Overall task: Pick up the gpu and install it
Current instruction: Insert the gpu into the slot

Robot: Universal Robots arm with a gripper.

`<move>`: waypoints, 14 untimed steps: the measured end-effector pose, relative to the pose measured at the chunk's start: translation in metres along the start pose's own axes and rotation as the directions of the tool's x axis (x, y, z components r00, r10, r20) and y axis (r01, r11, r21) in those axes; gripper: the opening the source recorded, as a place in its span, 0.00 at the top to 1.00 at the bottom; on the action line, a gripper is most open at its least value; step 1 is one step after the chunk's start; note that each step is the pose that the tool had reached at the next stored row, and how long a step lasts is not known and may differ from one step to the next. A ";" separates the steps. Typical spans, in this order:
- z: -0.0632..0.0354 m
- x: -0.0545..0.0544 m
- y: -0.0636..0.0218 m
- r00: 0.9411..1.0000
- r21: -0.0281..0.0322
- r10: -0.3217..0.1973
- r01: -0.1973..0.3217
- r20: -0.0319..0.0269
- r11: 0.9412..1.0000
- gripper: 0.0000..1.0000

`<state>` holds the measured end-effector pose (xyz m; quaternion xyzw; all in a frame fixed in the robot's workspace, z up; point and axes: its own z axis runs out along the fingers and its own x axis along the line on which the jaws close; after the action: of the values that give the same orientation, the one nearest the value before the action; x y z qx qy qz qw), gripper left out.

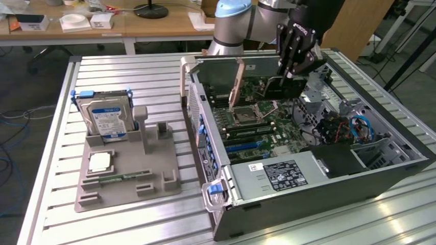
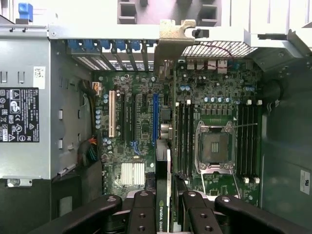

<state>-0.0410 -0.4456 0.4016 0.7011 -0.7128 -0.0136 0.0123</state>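
The gpu (image 2: 168, 180) sits edge-on in the wrist view so neither face shows, and its near end plus half the NVIDIA label (image 2: 161, 217) get chopped by the frame edge. In the exterior view the arm (image 1: 232, 20) runs off the top, and the power supply sticker (image 1: 281, 176) print is way too small to read.

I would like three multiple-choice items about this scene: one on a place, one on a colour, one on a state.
1. The hard drive stands:
A in the grey holder
B on the floor
C on a chair

2. Its label is:
A red
B blue
C yellow

3. The gpu is:
A lying on the table
B in the holder
C held by the gripper over the open case

Key: A, it stands upright in the holder; B, the label is blue; C, the fingers clamp the card on both sides.
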 end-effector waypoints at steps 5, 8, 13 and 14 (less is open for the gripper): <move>0.0091 0.000 -0.0006 1.000 0.000 -0.003 0.003 0.000 1.000 0.74; 0.0119 0.000 -0.0007 1.000 0.000 -0.004 0.004 0.000 1.000 0.74; 0.0122 0.000 -0.0007 1.000 0.000 -0.004 0.004 0.001 1.000 0.74; 0.0139 0.000 -0.0007 1.000 0.000 -0.004 0.004 0.001 1.000 0.74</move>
<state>-0.0407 -0.4456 0.3877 0.7024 -0.7115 -0.0140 0.0120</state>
